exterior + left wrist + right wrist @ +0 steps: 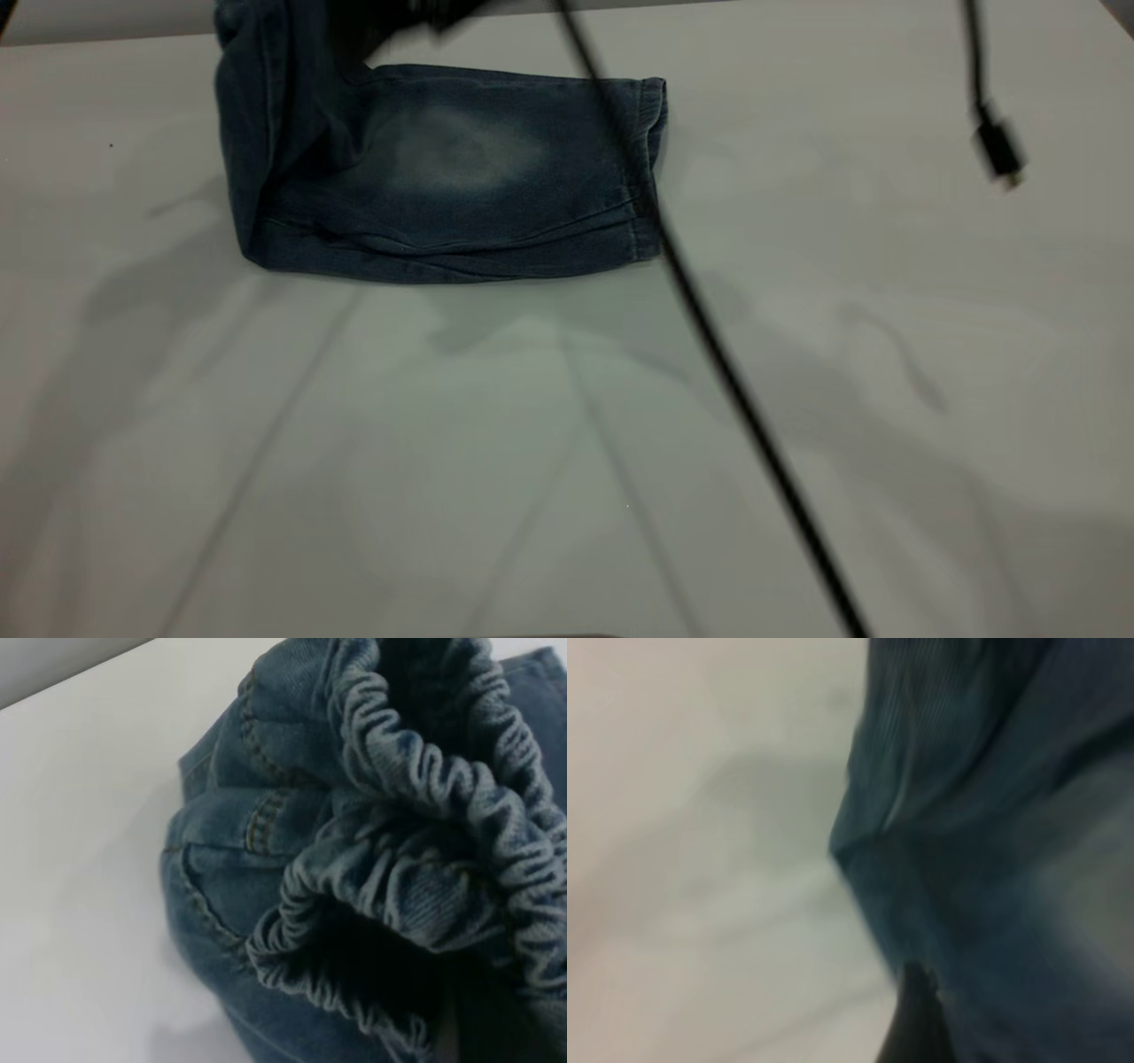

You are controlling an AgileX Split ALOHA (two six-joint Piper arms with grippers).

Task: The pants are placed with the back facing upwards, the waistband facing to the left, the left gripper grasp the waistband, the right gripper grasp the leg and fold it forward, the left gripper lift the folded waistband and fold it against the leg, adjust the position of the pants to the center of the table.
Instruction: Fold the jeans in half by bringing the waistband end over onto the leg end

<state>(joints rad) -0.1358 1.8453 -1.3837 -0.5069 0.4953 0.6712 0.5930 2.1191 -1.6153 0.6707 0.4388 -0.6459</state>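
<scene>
One wide, smooth, pale grey table [461,461] fills almost the whole exterior view, soft shadows streaked across it and a strip of lighter surface just showing beyond its far edge. Near that far edge, toward the far left corner, lie the pants [443,173], blue denim shorts folded lengthwise into a long bundle. On top is the leg [496,159], wide denim with a pale oval patch, its stitched hem pointing toward the table's right edge. The left end of the bundle rises off the surface and runs out of the picture at the top.

Up close in the left wrist view, the waistband [443,815], a faded blue gathered elastic band, is bunched and curled over on itself, with a stitched back pocket [221,895] below it on the white top.

A thin black braided cable [709,337] slants across the whole scene, and a second one with a small black plug [997,146] dangles near the far right corner.

The left gripper shows only in part, dark and blurred, at the waistband. Of the right gripper [917,1019] only a dark blurred tip shows, right against the denim; I cannot tell how it is set.
</scene>
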